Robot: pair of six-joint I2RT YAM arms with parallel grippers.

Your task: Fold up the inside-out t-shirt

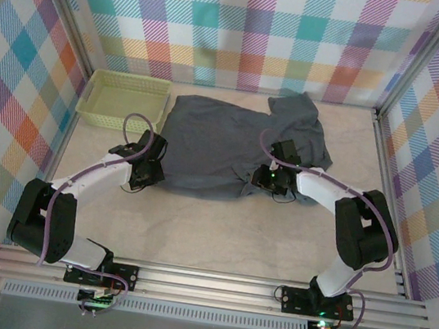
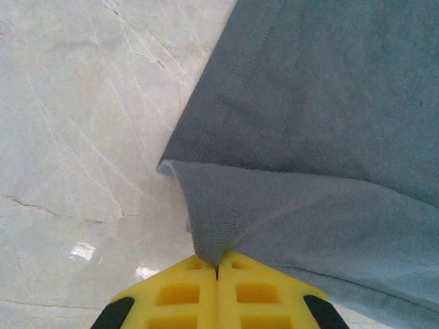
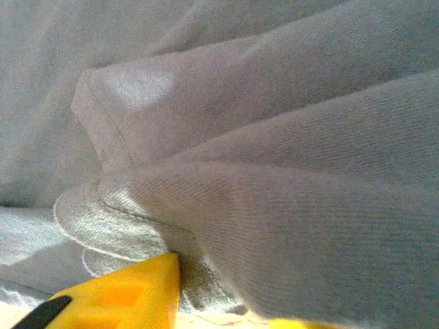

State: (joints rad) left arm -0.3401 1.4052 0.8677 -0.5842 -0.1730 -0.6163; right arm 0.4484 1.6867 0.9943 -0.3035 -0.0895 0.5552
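Observation:
The inside-out t-shirt lies spread across the middle of the table as slate blue-grey cloth, with one part bunched toward the back right. My left gripper is at the shirt's near left corner. In the left wrist view its yellow fingers are shut on a pinch of the hem, and the cloth runs away from them. My right gripper sits on the shirt's near right part. In the right wrist view the jaws stand apart, and a thick fold bulges between them and touches the left finger.
A pale yellow-green mesh basket stands at the back left, just beside the shirt. Checked walls close off the back and both sides. Bare marble-look tabletop lies between the shirt and the arm bases.

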